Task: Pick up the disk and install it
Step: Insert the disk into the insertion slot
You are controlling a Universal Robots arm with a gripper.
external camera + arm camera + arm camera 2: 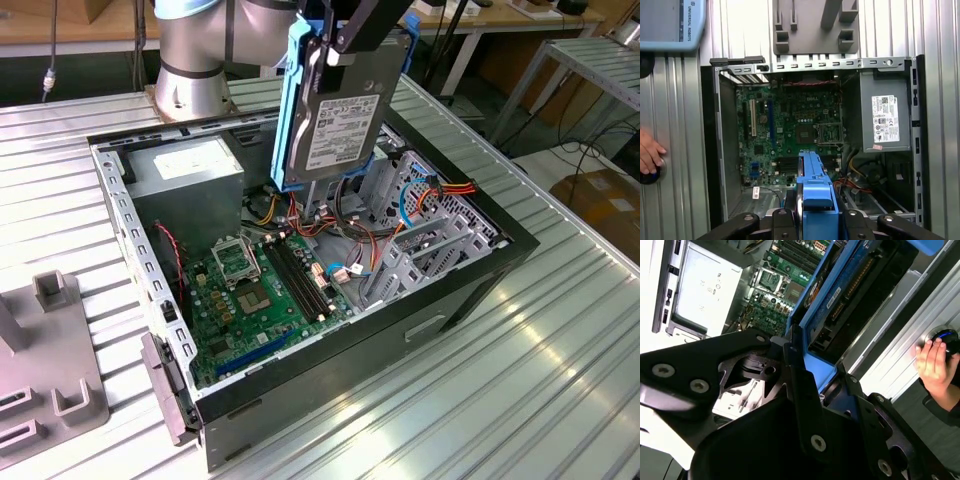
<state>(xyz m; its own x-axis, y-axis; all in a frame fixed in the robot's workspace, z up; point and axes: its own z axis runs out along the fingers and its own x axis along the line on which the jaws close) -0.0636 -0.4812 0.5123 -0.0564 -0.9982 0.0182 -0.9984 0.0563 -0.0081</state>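
Exterior view, disk: you see the disk [335,115], a flat dark grey metal hard drive with a white label and blue plastic rails, hanging on edge above the open black computer case [470,290].
Exterior view, hand: the black hand [338,45] is clamped on the disk's upper end.
Exterior view, case: it sits on the ribbed metal surface [520,390], with a green motherboard [250,290] inside.
Second wrist view: the hand [807,367] grips the disk [837,292] by its blue rail; a person's fingers [932,352] rest on a round button [949,337].
First wrist view: the disk [815,182] is edge-on over the motherboard [790,120], apart from the grey power-supply box [885,120].
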